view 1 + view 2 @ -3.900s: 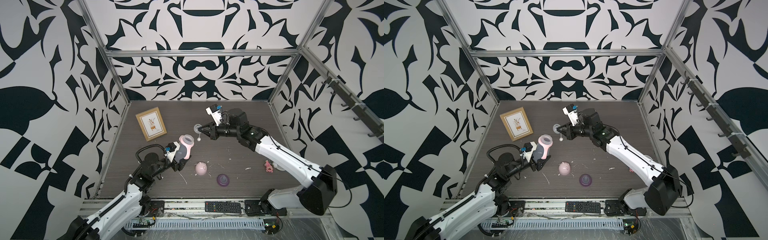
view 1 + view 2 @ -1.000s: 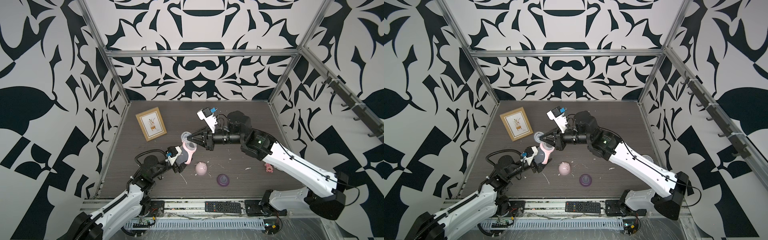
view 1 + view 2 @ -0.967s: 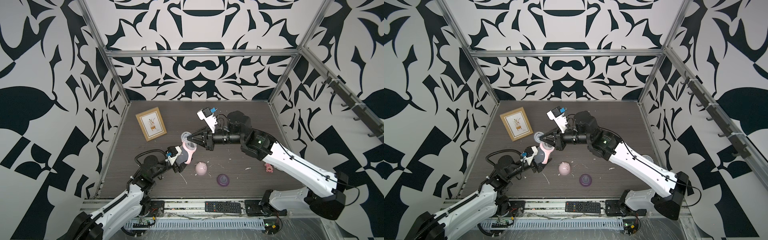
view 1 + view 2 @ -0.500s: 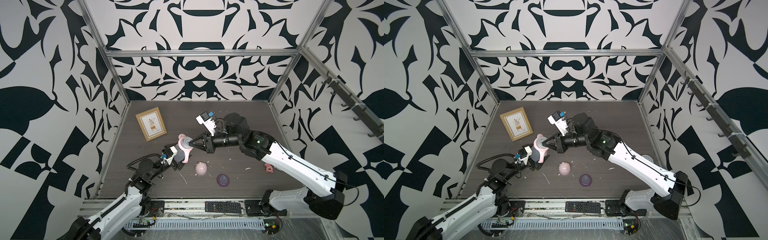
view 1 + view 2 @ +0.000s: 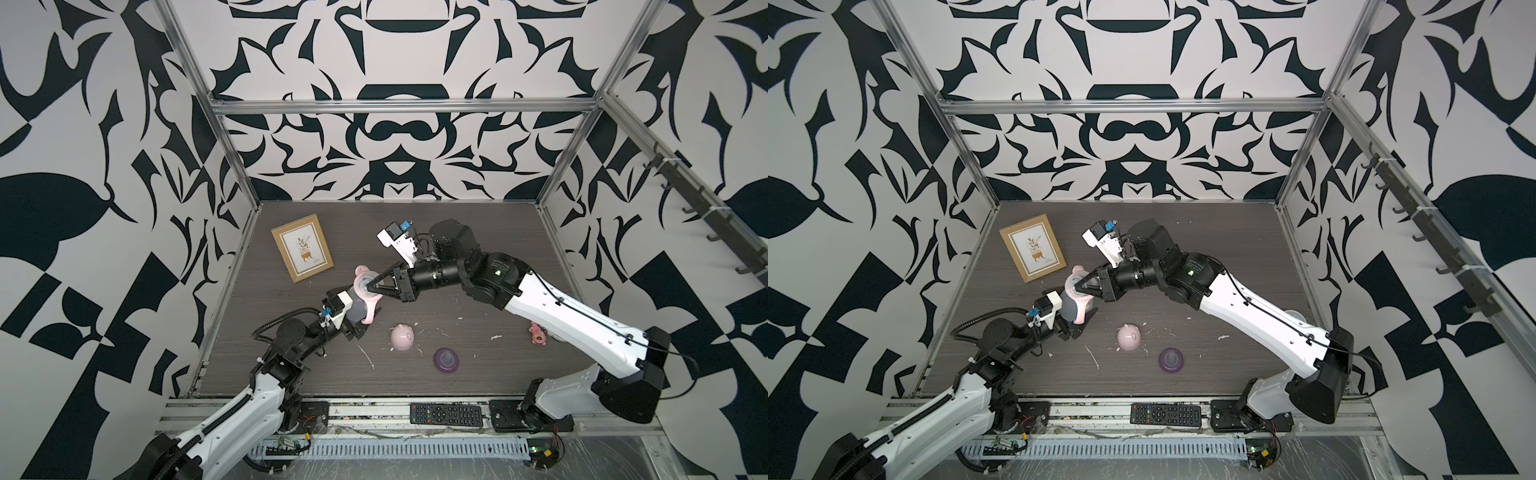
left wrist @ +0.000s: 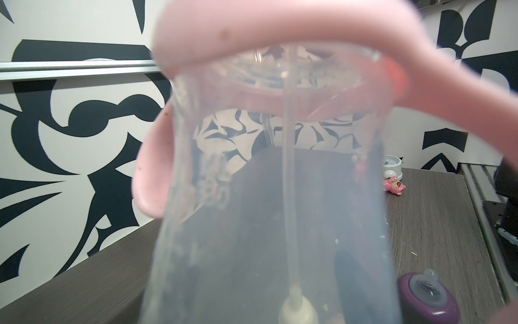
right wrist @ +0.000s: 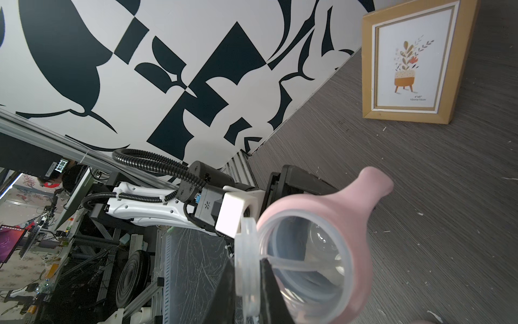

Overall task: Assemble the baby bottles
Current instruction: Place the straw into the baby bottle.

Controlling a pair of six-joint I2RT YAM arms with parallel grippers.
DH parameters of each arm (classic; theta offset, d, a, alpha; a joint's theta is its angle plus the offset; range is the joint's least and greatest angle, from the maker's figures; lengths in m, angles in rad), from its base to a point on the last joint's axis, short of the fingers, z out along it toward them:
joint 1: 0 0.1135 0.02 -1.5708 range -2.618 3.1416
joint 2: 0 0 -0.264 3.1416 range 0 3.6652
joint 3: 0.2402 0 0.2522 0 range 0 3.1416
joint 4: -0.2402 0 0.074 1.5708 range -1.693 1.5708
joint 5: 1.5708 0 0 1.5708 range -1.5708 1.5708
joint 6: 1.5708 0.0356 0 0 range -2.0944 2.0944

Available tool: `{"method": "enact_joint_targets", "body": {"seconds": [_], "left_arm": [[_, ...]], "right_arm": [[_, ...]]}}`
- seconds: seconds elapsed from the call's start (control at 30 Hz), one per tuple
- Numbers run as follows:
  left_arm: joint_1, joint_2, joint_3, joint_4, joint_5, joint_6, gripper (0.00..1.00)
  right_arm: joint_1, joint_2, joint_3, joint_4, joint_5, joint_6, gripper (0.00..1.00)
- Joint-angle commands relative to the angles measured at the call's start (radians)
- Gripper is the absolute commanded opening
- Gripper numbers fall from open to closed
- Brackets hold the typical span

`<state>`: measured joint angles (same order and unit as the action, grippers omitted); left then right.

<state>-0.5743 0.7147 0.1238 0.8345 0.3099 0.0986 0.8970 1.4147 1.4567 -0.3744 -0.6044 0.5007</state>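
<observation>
White arm shells [image 5: 582, 320], black joints [image 5: 451, 239], ribbed black cable [image 7: 151, 158], white wrist-camera blocks [image 5: 392, 239], black tapered jaws

1 bottle [image 5: 357, 308], 1 straw [image 7: 246, 244], 1 cap [image 5: 402, 337], 1 collar [image 5: 446, 360], 1 frame [image 5: 302, 248]

Bottle body [image 5: 353, 311] in left gripper [image 5: 353, 322]: translucent, bluish-grey cast. Handled ring [image 5: 370, 316] at its neck: pale pink. Straw [image 7: 297, 263] at right gripper [image 7: 246, 275] tips: clear, milky; the fingers [image 7: 269, 289] are black. Ahead of those tips, picture frame [image 5: 302, 248]: tan, white mat, orange pot print. Nearest the left gripper, dome cap [image 5: 402, 337]: pink. Farther off, collar [image 5: 446, 360]: purple, with a clear nipple. Table [image 5: 478, 232]: dark grey woodgrain. Walls [image 5: 374, 124]: black-on-white swirls.
</observation>
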Motion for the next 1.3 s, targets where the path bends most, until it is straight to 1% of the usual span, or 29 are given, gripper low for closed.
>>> {"method": "enact_joint_targets", "body": {"seconds": [0.0,0.17,0.47,0.83,1.07,1.27], "left_arm": [[-0.003,-0.013,-0.013,0.093,0.010,0.001,0.18],[-0.002,-0.015,-0.018,0.095,0.005,-0.002,0.18],[-0.004,-0.006,-0.024,0.113,0.004,-0.005,0.18],[-0.003,0.009,-0.016,0.123,-0.016,-0.005,0.18],[-0.004,0.032,-0.018,0.170,-0.022,-0.012,0.18],[-0.004,0.055,-0.016,0.202,-0.022,-0.014,0.18]], "right_arm": [[-0.011,-0.033,0.045,0.032,0.034,-0.026,0.12],[-0.027,-0.050,0.041,0.041,0.032,-0.026,0.12],[-0.060,-0.060,0.025,0.092,-0.006,0.005,0.11],[-0.063,-0.026,0.009,0.072,-0.057,0.034,0.12],[-0.061,-0.017,0.015,0.004,-0.058,0.016,0.19],[-0.052,0.017,0.070,-0.107,-0.026,-0.032,0.23]]}}
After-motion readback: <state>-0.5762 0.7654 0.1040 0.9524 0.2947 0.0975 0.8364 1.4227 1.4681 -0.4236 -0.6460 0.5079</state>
